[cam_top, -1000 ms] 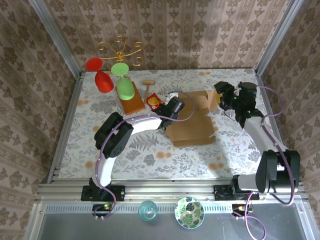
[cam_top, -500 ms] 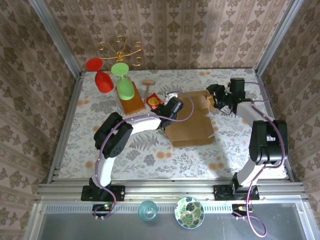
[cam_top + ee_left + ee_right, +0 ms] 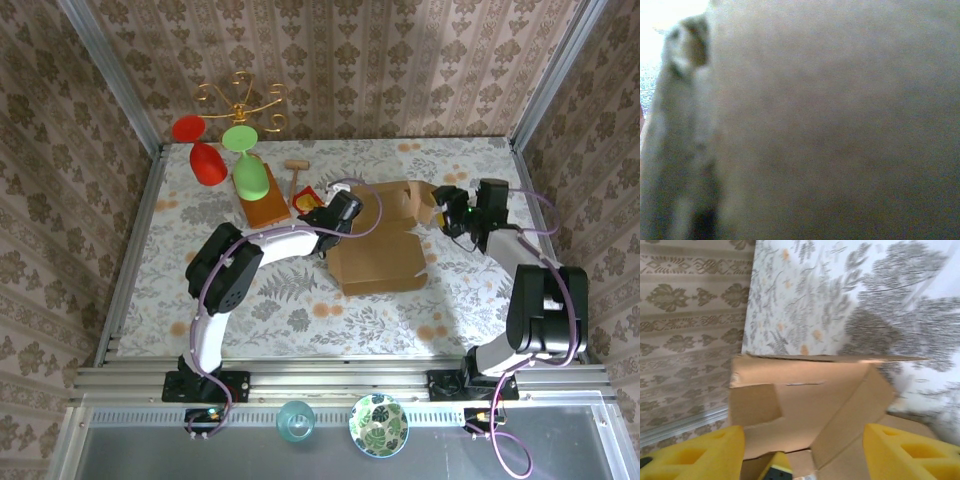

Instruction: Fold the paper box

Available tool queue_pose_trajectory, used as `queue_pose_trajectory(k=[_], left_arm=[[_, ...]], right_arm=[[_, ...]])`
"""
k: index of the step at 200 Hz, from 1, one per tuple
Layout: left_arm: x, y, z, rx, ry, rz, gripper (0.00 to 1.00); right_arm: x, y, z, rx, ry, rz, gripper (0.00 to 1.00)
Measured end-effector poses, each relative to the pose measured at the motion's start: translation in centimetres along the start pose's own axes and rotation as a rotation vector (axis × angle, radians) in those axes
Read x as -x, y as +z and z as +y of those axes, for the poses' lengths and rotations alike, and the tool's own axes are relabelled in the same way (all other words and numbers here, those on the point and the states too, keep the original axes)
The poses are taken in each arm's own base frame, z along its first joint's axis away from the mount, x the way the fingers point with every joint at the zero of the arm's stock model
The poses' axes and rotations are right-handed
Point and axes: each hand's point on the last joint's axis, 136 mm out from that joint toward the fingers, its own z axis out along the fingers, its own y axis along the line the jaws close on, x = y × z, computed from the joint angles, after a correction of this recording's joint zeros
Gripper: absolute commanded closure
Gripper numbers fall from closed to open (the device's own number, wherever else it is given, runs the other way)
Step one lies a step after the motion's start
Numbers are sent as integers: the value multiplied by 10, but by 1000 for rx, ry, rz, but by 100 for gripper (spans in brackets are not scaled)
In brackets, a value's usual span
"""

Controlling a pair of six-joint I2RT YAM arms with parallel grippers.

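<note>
Right hand [image 3: 447, 212] is dropping back toward the counter's [image 3: 280, 300] near edge, fingers [image 3: 905, 450] apart and straddling the raised flap of the paper box [image 3: 380, 262] sitting right of centre, while left hand [image 3: 335, 215], fingers together, is pressing its left side; it's looking light, stiff but creasable, best pinching flap edges.

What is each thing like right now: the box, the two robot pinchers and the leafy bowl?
paper box: half folded, base flat on the table, far flaps standing up.
left gripper: shut, at the box's left edge.
right gripper: open, one yellow finger on each side of the raised flaps.
leafy bowl: right way up, looks empty.
</note>
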Motion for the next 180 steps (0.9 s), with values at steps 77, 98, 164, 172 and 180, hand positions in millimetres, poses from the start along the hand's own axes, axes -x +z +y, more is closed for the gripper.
queue_pose_trajectory(k=[77,98,164,172,180], left_arm=[[-1,0,0,-12,-5,24,100],[-2,0,1,-10,-4,29,100],[2,-2,-1,-16,0,41,100],[3,-3,-2,-17,1,43,100],[3,-3,-2,-17,2,45,100]], right_arm=[[-33,40,-64,-101,-20,87,61],[-32,53,-68,-117,-31,100,55],[-14,78,-51,-86,-112,91,53],[-15,81,-55,-93,-110,97,54],[-16,83,-58,-101,-106,103,54]])
